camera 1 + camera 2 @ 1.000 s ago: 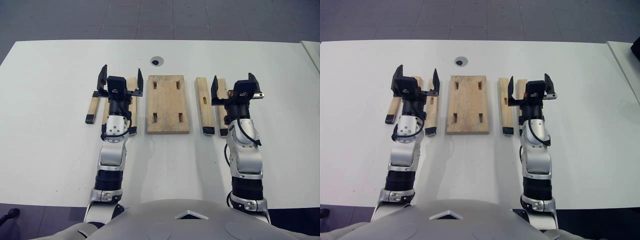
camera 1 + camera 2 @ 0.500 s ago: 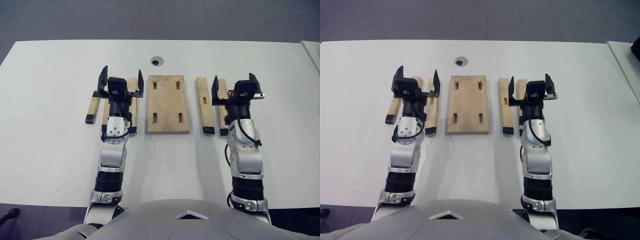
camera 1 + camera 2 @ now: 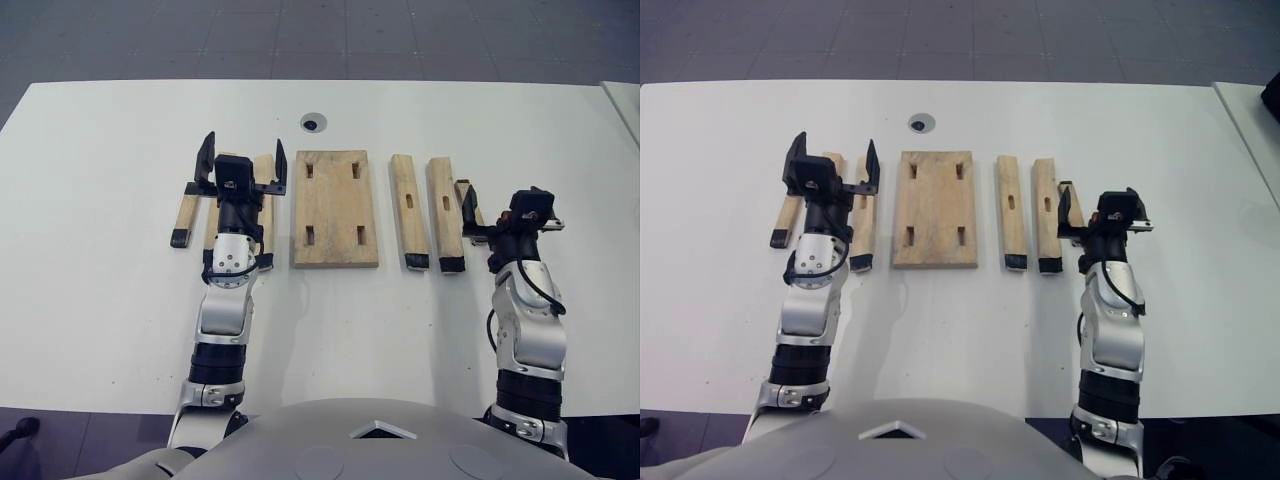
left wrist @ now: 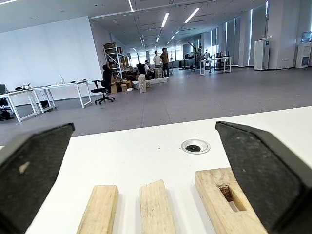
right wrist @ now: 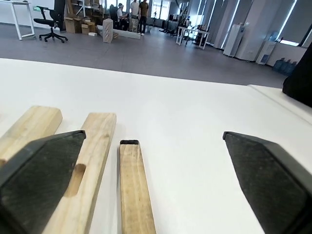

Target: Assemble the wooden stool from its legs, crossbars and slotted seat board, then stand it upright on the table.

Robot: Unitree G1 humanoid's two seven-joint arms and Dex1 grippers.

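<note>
The slotted seat board (image 3: 335,207) lies flat mid-table. Left of it lie two legs (image 3: 266,200) and a short black-tipped crossbar (image 3: 184,217). My left gripper (image 3: 241,166) hovers open over these pieces; in the left wrist view its pads (image 4: 34,170) frame three wooden ends, one of them slotted (image 4: 225,204). Right of the board lie two slotted legs (image 3: 407,209) (image 3: 444,212) and a thin crossbar (image 5: 134,190). My right gripper (image 3: 503,213) stands open just right of the second leg, nearer the table's front, over that crossbar.
A round cable hole (image 3: 314,122) sits in the white table (image 3: 110,300) behind the board. A second table's corner (image 3: 626,95) shows at the far right. Bare tabletop lies at the front and on both sides.
My right arm has drawn back toward the front and shifted right, uncovering the second slotted leg. The left arm and all wooden parts stay where they were.
</note>
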